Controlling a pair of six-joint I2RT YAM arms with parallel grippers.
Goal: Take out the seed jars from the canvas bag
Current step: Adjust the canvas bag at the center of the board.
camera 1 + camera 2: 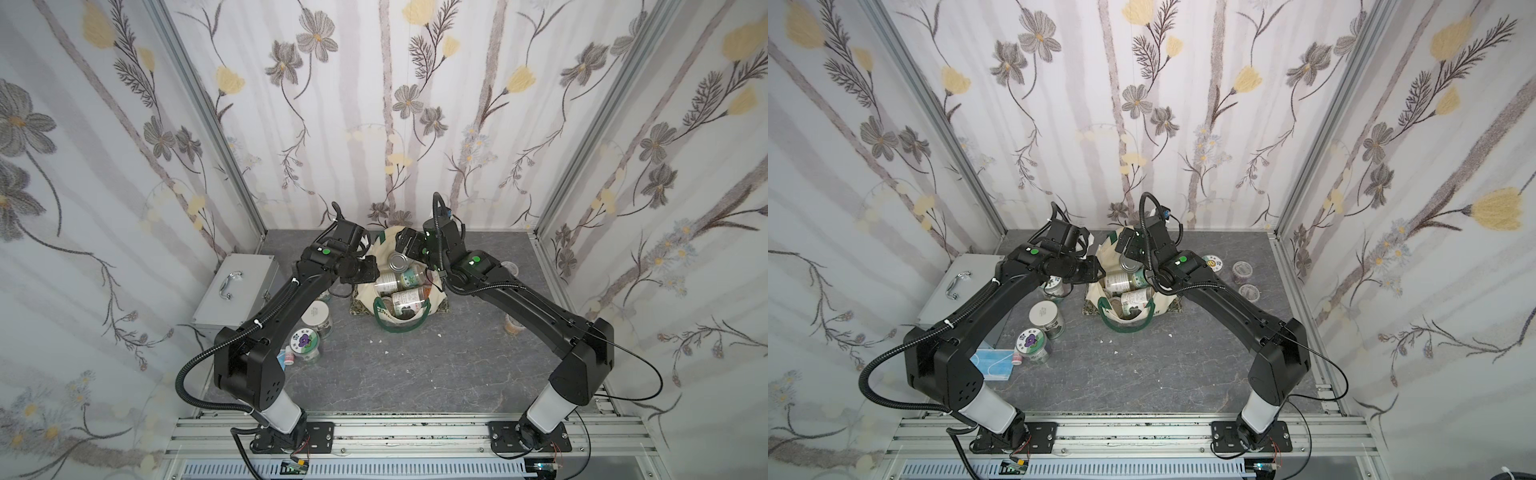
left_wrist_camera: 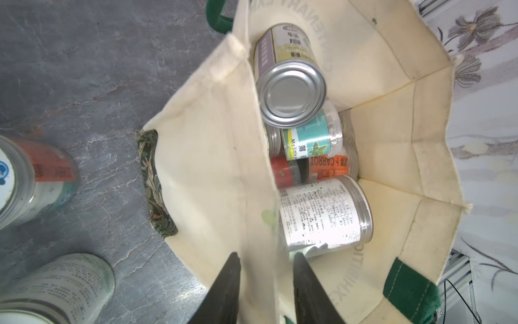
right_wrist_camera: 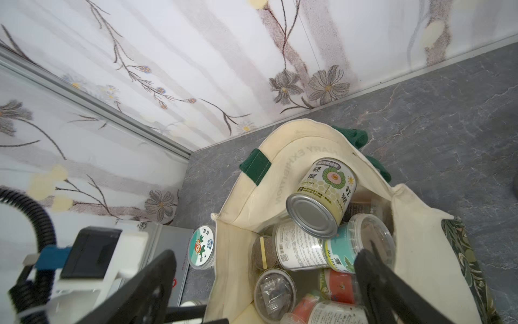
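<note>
Treat as partly done: some jars (image 1: 316,320) beside bag (image 2: 213,168), many inside. Note left pincer (image 2: 266,254) narrowed astride its rim, grip unclear; right pincer (image 3: 266,252) wide, empty.

From my station I see a silver metal case (image 1: 241,272) on the left side of the grey marble-patterned tabletop (image 1: 395,374). It sits close against the side wall, lid shut, with its curved handle (image 1: 226,284) facing up. In a top view a light blue face mask (image 1: 992,365) lies flat by the case's near corner. A small white bottle with a pink cap (image 1: 1016,358) sits just beside the mask. A few white scraps (image 1: 436,334) dot the tabletop. Floral wallpaper (image 1: 374,104) covers all three walls.
</note>
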